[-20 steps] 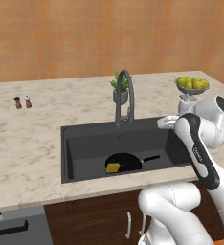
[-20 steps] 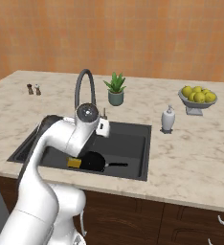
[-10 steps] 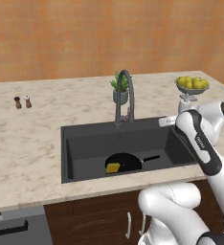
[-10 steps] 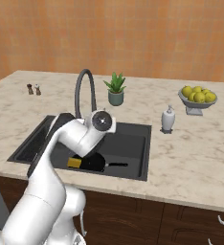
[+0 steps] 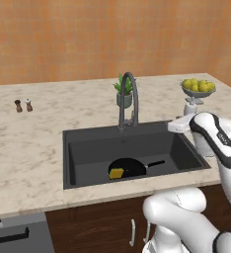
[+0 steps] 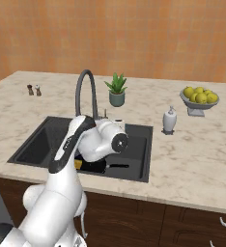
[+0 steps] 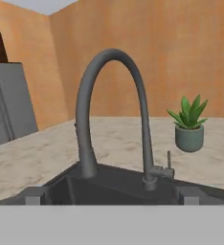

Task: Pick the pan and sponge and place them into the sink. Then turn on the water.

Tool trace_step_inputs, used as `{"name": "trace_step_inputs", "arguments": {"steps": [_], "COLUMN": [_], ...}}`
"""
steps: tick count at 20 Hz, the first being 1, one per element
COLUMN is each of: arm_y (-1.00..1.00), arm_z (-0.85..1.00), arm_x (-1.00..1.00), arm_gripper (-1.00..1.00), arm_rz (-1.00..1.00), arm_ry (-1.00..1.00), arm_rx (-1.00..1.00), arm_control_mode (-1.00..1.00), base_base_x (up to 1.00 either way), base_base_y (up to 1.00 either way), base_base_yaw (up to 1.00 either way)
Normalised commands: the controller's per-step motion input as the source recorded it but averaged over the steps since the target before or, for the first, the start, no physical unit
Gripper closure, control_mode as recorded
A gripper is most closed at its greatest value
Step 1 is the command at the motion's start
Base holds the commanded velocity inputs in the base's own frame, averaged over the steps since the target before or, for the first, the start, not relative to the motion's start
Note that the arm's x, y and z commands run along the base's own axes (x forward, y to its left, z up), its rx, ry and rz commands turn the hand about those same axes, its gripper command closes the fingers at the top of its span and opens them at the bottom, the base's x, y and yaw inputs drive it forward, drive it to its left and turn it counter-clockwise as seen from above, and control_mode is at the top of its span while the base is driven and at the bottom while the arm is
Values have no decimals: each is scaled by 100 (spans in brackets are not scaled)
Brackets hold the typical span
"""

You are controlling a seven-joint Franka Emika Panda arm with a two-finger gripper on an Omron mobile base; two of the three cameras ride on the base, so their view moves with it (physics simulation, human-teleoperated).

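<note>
The white arm reaches over the dark grey rectangular sink [image 5: 78, 163] — the round black frying pan [image 5: 132, 167] and yellow-faced sponge [image 5: 116, 173] already lie inside, so only the water remains. The gripper's [image 7: 111, 198] fingers are spread wide, holding nothing. The arched dark faucet [image 7: 109, 119] stands at twelve o'clock ahead — open room between.

Even, bright rendered light, faint soft shadows, slightly coarse, no glare

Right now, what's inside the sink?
In the sink lies the pan with the sponge resting on it. No water runs from the faucet. The pan covers part of the basin floor; no drain shows.
</note>
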Motion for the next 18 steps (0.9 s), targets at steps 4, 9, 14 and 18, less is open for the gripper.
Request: {"name": "trace_step_inputs", "arguments": {"steps": [4, 9, 14, 18], "arm_y": [0, 0, 0, 2], "arm_z": [0, -1, -1, -2], "arm_x": [38, 36, 41, 44], "arm_gripper": [-100, -100, -100, -100], "arm_rz": [6, 3, 6, 10], "arm_ry": [-24, -20, -3, 0], "arm_rx": [6, 3, 1, 1], "arm_control_mode": [-100, -100, -100, -100], "base_base_x": [0, 0, 0, 0], "base_base_y": [0, 0, 0, 0], "base_base_yaw": [0, 0, 0, 0]}}
